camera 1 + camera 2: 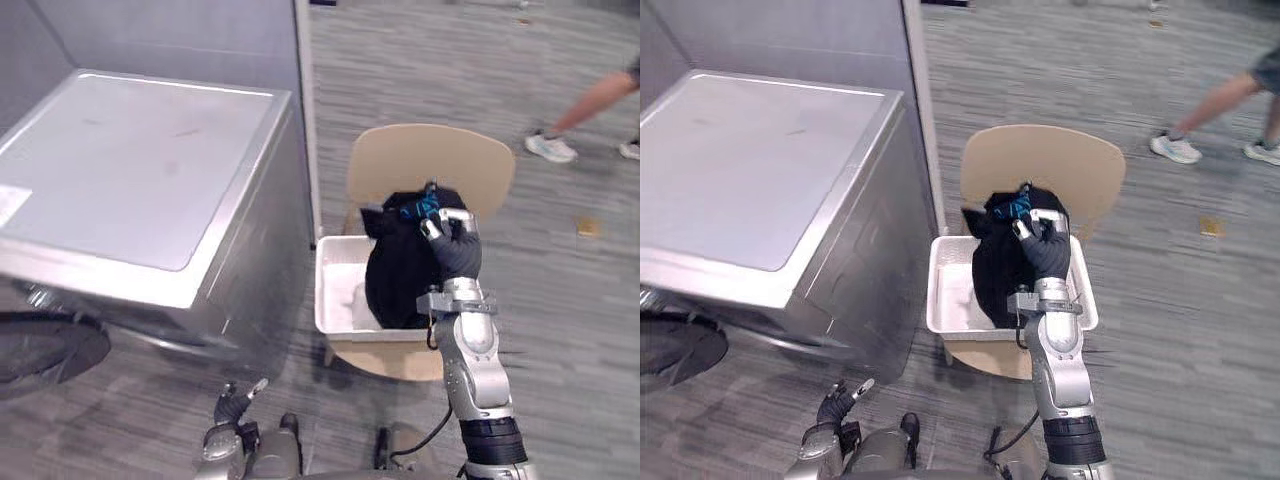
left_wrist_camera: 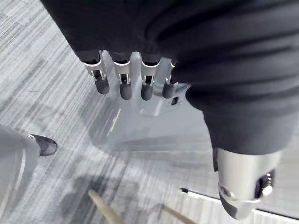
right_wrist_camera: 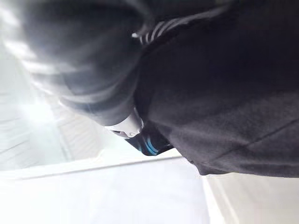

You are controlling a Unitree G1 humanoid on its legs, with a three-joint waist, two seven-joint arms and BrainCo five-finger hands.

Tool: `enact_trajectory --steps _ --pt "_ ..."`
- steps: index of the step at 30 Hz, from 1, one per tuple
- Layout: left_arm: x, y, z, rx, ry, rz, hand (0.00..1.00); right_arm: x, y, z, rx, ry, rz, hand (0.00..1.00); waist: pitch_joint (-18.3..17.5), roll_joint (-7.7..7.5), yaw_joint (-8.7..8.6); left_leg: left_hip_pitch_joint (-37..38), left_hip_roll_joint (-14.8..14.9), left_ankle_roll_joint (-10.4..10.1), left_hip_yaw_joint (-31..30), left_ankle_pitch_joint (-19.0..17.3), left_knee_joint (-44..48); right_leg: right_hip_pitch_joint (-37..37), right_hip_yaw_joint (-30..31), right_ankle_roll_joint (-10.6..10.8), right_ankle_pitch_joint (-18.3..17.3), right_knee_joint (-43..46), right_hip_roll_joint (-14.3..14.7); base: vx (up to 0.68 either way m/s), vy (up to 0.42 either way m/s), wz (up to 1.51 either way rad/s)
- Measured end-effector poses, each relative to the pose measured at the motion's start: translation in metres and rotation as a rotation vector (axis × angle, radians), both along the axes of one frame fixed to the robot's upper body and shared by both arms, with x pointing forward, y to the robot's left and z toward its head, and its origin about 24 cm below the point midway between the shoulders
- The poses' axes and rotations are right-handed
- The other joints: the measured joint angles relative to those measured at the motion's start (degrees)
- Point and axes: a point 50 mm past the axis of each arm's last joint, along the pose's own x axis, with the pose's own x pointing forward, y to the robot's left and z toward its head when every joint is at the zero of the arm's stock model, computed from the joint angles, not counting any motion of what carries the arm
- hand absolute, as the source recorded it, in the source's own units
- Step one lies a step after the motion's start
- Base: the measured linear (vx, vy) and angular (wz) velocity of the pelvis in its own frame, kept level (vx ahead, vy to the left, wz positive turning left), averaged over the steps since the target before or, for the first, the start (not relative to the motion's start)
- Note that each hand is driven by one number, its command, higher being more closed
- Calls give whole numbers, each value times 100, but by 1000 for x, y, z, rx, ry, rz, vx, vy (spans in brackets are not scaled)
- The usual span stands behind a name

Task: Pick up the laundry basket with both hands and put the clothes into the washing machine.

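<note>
Right hand (image 1: 455, 248) clutches the clothes (image 1: 395, 285) in the basket (image 1: 322, 290). Left hand (image 1: 233, 406) hangs slack. Lift them clear before swinging to the washer (image 1: 130, 170).

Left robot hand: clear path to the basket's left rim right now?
Probably, but tight. Left robot hand hangs low, open, nothing between it and the basket. Clothes sit toward the right, gripped by the right robot hand. The washer stands close beside that rim.
</note>
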Motion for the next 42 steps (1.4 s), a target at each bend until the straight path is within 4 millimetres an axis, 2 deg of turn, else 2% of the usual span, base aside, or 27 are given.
enact_trajectory --steps 1,3,5,6,7,8,9,10,11,12,13,14,15,16,18,19,20,23,26,28,29,31,34,37,38,40,42 --pt "5 -6 6 -7 -44 -14 0 1 5 8 8 -38 13 100 -8 13 52 -261 60 -63 -46 133 64 -93 104 -319 -178 -6 68 -169 -121 21" --pt "14 -20 15 -31 -98 -51 0 3 8 11 7 -50 26 100 40 94 126 -392 83 -96 -220 326 42 -170 -36 -435 -139 9 130 -209 -129 50" --pt "21 -28 28 -53 -173 -63 0 3 9 11 -1 -50 33 100 70 198 151 -517 186 -260 -442 556 -24 -192 -284 -553 -69 52 250 -216 -151 62" --pt "27 -29 39 -52 -231 -66 0 3 12 11 -16 -51 48 100 82 215 125 -622 187 -352 -523 946 -212 -223 -479 -669 -2 5 304 -195 -128 81" --pt "32 -29 46 -50 -267 -70 0 3 11 11 -22 -52 47 100 82 201 120 -592 164 -392 -536 1380 -614 -215 -672 -787 52 -79 208 -303 -136 136" --pt "42 -30 58 -41 -326 -95 0 3 7 13 -28 -59 33 100 97 180 27 -546 118 -427 -439 1826 -1036 -202 -1102 -913 122 -164 44 -330 -116 169" --pt "49 -41 74 -50 -402 -145 0 3 1 15 -26 -63 9 100 133 120 -43 -711 75 12 63 1183 -67 -199 -1510 -995 183 -166 -171 -325 -114 159" --pt "51 -42 80 -51 -431 -155 0 2 -1 17 -27 -71 3 100 146 99 -57 -717 74 145 216 897 305 -187 -1624 -1012 216 -172 -239 -283 -96 142" --pt "54 -51 89 -66 -481 -204 0 -2 -3 22 -38 -96 -3 100 141 94 -115 -666 96 234 369 460 900 -148 -1872 -1021 297 -249 -358 -254 -27 123" --pt "58 -60 99 -78 -529 -256 0 -4 -2 27 -36 -123 -2 100 136 102 -197 -390 186 175 385 125 1270 -45 -2118 -1032 432 -458 -405 -241 8 112" --pt "59 -63 102 -81 -548 -278 0 -5 -3 29 -35 -130 -4 100 134 99 -194 -229 219 161 360 28 1279 -2 -2168 -1057 462 -557 -404 -174 47 85" --pt "62 -70 107 -82 -574 -323 0 -6 -4 30 -34 -139 -11 100 85 117 -208 60 271 133 332 -106 1198 42 -2309 -1069 553 -723 -405 -194 108 87" --pt "66 -81 114 -85 -610 -385 0 -6 -8 31 -30 -143 -25 100 -82 193 -346 540 306 21 223 -201 624 43 -2561 -979 714 -907 -417 -206 167 119" --pt "69 -89 122 -83 -649 -430 0 -6 -10 32 -29 -153 -34 100 -199 308 -472 912 302 -20 137 -171 -268 17 -2722 -859 806 -1001 -403 -194 191 115" --pt "76 -99 133 -76 -702 -486 0 -5 -11 34 -24 -163 -38 100 -274 424 -505 1141 319 -86 155 -147 -987 -75 -2762 -705 920 -1014 -372 -133 182 60" --pt "85 -105 147 -25 -766 -545 0 1 1 34 -10 -156 13 100 -309 332 -457 1166 184 -172 154 -61 -1189 -133 -2673 -696 1206 -1040 -479 -143 193 24" --pt "86 -104 149 -13 -774 -549 0 2 4 34 -5 -155 28 100 -320 318 -458 1174 147 -170 161 -61 -1176 -123 -2604 -678 1247 -1067 -497 -156 223 6" --pt "90 -99 164 55 -852 -543 0 1 49 41 -5 -187 232 100 -373 264 -452 1354 -88 -117 341 -30 -1168 16 -2070 -520 1569 -1353 -564 -124 178 -24" --pt "101 -101 182 120 -929 -526 0 -7 95 47 7 -211 467 100 -444 150 -469 1371 -165 -19 559 -6 -1173 11 -1811 -511 1864 -1651 -523 -137 81 -36" --pt "108 -102 192 187 -968 -506 0 -11 118 39 46 -161 586 100 -488 76 -474 1399 -181 8 651 3 -1166 14 -1704 -555 1974 -1742 -485 -165 21 -31" --pt "113 -101 195 233 -974 -497 100 -13 126 34 71 -128 635 100 -501 52 -474 1415 -196 36 661 20 -1162 14 -1667 -553 1990 -1732 -489 -127 -6 -13" --pt "120 -99 196 273 -969 -474 100 -15 134 26 107 -80 697 100 -499 46 -473 1449 -221 73 675 44 -1162 20 -1581 -557 2002 -1672 -496 -163 -16 -9" --pt "126 -94 198 335 -965 -446 100 -16 136 22 173 -43 744 100 -495 42 -474 1470 -202 150 685 6 -1171 110 -1478 -481 2012 -1776 -433 -179 -38 -4" --pt "130 -80 199 366 -956 -404 100 -17 136 19 222 -18 768 100 -504 42 -483 1465 -71 154 699 5 -1231 430 -1065 -303 2164 -2568 -45 -78 -56 -3" --pt "130 -77 199 370 -954 -393 100 -17 136 18 222 -12 772 0 -505 38 -477 1459 -46 140 701 25 -1255 498 -985 -308 2199 -2746 28 -18 -42 0" --pt "131 -69 198 381 -942 -363 100 -19 132 8 216 20 765 0 -536 -17 -471 1446 -36 75 676 69 -1280 598 -910 -477 2483 -3018 101 21 -45 7" --pt "128 -61 194 380 -925 -328 100 -20 126 -2 198 52 754 0 -549 8 -462 1448 -14 4 616 114 -1304 608 -912 -487 2534 -3026 134 76 -36 9"
